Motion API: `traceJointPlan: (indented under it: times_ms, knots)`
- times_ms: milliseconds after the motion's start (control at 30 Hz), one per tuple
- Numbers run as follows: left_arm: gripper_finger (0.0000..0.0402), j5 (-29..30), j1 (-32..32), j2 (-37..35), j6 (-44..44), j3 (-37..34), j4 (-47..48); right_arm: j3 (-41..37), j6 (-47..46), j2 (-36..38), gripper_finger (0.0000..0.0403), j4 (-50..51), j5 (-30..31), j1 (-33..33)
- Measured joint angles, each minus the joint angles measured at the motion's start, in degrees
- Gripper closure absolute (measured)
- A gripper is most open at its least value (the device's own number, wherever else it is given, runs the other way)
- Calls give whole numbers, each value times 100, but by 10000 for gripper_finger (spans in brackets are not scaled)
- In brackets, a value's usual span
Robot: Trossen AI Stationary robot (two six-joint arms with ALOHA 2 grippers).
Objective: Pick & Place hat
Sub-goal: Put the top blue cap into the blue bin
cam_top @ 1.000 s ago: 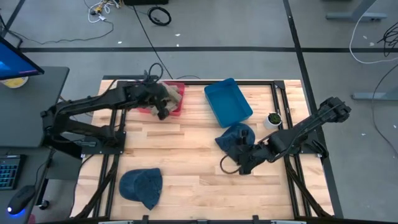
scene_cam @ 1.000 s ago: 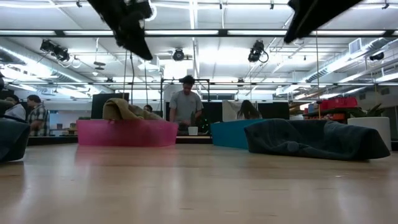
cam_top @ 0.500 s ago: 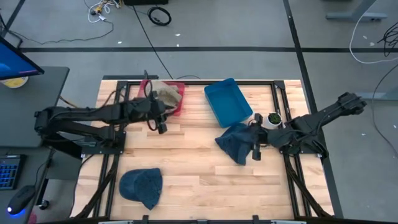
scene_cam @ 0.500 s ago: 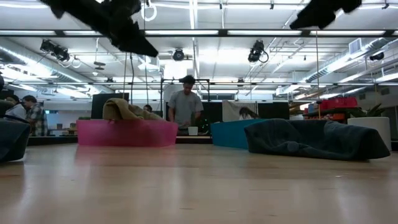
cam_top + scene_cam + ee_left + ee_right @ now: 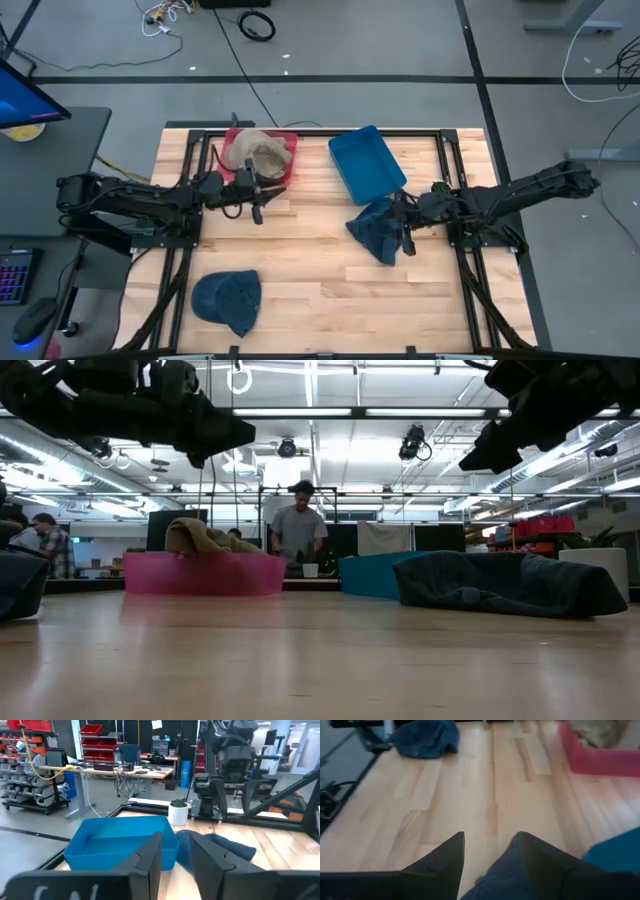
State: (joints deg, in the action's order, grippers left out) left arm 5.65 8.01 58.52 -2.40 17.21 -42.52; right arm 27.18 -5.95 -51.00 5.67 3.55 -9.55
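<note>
A tan hat (image 5: 262,154) lies in the pink bin (image 5: 284,176) at the table's far side, its crown rising above the rim (image 5: 200,537). A dark blue hat (image 5: 378,228) lies crumpled on the table near the blue bin (image 5: 366,163). A second blue hat (image 5: 228,300) lies by the near left edge. My left gripper (image 5: 256,200) is open in the air, just near of the pink bin. My right gripper (image 5: 405,232) is open above the dark blue hat's right side (image 5: 496,881), raised clear of it in the low view.
A white cup with a small plant (image 5: 438,191) stands right of the blue bin, close to my right arm. A black frame (image 5: 455,160) borders the table. Bare wood (image 5: 300,250) lies between the hats. People show in the room beyond the table (image 5: 298,530).
My left gripper has drawn back from over the pink bin toward the table's near side; the tan hat stays in the bin. My right gripper has moved from the near side of the dark blue hat toward the table's far side.
</note>
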Motion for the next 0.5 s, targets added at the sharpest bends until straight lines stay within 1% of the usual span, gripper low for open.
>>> traceJointPlan:
  times_ms: [100,200,333,500]
  knots:
    - [301,-4,2,0,92,47,-10,0,63,0,208,-18,-381,215]
    - [301,-3,22,0,289,52,-24,0,-127,0,208,-33,-407,412]
    - [301,-2,22,1,278,52,0,0,-214,13,208,-35,-406,591]
    - [301,-7,18,2,-115,52,112,0,-85,212,208,-57,-411,626]
